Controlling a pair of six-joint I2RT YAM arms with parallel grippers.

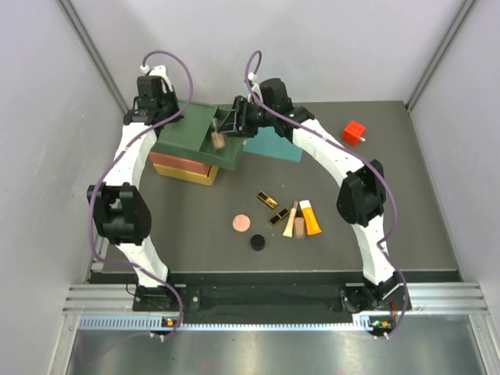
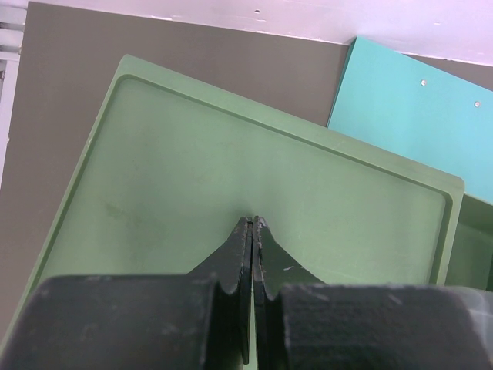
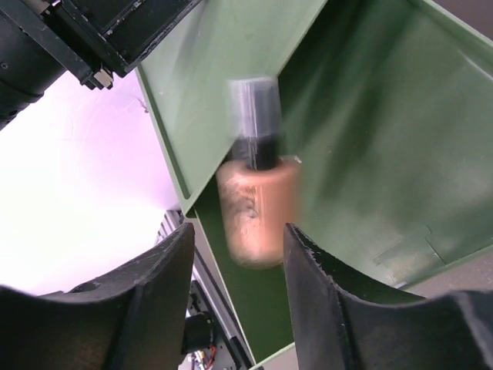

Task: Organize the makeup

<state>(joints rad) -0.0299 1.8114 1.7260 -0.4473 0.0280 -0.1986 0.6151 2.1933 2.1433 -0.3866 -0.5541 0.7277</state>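
Top external view, from the left: the left gripper [image 1: 173,116] sits at the green lid [image 1: 187,134]. Its wrist camera shows its jaws pressed together with the tips on the lid's outer face, apparently holding it down; actual contact cannot be confirmed.

The step in hand looks like dropping one item into the green box [image 3: 370,154]. To do it well, the left arm should hold the lid steady. The right arm should let go only when the item is well inside the rim, then lift straight out without clipping the lid or wall.

Further right, the brown bottle [image 3: 258,208] with its black cap is free of the right gripper [image 3: 239,231] fingers [image 3: 154,293], cap pointing into the box. The jaws stand apart, with a gap on each side of the bottle. The bottle is blurred, which suggests it is free and falling. It lies just beyond the fingertips, over the box floor beside the lid.

On the table nearer the arms lie the pink disc [image 1: 241,223], black jar [image 1: 257,243], black-and-gold cases [image 1: 267,200] and tubes [image 1: 310,219], well apart from both grippers.
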